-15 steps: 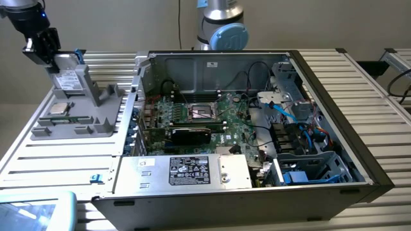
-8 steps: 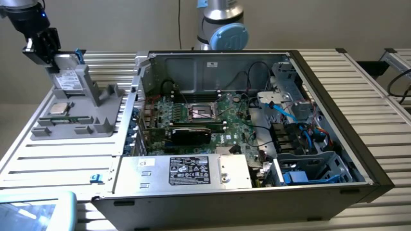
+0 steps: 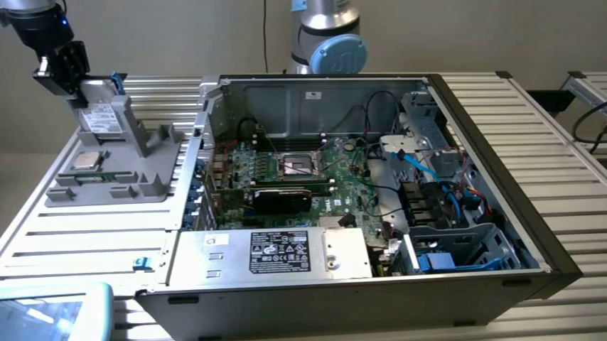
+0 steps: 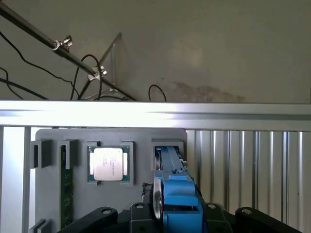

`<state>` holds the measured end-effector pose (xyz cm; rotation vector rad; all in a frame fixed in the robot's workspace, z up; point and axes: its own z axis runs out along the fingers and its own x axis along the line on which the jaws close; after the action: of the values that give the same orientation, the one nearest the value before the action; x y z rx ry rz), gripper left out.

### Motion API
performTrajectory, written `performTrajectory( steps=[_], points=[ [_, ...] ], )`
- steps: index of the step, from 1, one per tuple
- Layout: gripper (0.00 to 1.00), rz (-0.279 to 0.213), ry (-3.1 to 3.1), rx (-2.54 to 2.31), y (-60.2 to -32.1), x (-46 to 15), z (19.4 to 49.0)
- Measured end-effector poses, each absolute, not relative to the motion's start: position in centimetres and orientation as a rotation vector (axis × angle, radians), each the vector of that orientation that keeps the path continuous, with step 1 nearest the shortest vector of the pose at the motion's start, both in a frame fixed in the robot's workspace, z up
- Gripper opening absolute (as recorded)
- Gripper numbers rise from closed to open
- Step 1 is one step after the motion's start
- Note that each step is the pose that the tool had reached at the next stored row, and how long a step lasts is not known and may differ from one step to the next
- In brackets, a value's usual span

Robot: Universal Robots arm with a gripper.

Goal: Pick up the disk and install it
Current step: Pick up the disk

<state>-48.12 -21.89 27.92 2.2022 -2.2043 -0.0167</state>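
From the open computer case (image 3: 275, 99), out toward 10 o'clock, the gripper (image 3: 74, 91) is holding the upper edge of the disk (image 3: 99, 119). The disk is standing tilted in a grey fixture (image 3: 152, 153) on the slatted table (image 3: 85, 234). 1 CPU chip (image 3: 87, 159) is lying in the fixture at 6 o'clock of the disk. The power-supply box (image 3: 218, 252) is sitting along the case's 6 o'clock edge, and the arm's blue joint cap (image 3: 337, 55) is showing at 12 o'clock.
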Motion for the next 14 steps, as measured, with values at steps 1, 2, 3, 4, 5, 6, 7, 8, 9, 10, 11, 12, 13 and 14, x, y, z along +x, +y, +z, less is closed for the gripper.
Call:
performTrajectory(
  steps=[1,2,3,4,5,6,7,8,9,10,11,12,13,14],
  points=[
    [0.39,-0.017,-2.204,2.202,-21.89,-48.12,27.91],
    [0.39,-0.017,-2.204,2.202,-21.90,-48.12,27.91],
    [0.46,-0.017,-2.204,2.202,-21.89,-48.12,27.89],
    [0.46,-0.017,-2.204,2.202,-21.90,-48.12,27.85],
    [0.46,-0.017,-2.205,2.202,-21.90,-48.12,27.80],
    [0.46,-0.017,-2.205,2.202,-21.90,-48.12,27.73],
    [0.46,-0.017,-2.206,2.201,-21.90,-48.12,27.67],
    [0.46,-0.018,-2.207,2.199,-21.90,-48.11,27.61],
    [0.46,-0.019,-2.209,2.195,-21.90,-48.11,27.58],
    [0.46,-0.021,-2.213,2.190,-21.90,-48.11,27.57],
    [0.46,-0.023,-2.218,2.183,-21.90,-48.12,27.57],
    [0.46,-0.024,-2.225,2.176,-21.90,-48.12,27.57],
    [0.46,-0.024,-2.231,2.169,-21.90,-48.12,27.55],
    [0.46,-0.025,-2.236,2.163,-21.90,-48.12,27.55]
  ],
)
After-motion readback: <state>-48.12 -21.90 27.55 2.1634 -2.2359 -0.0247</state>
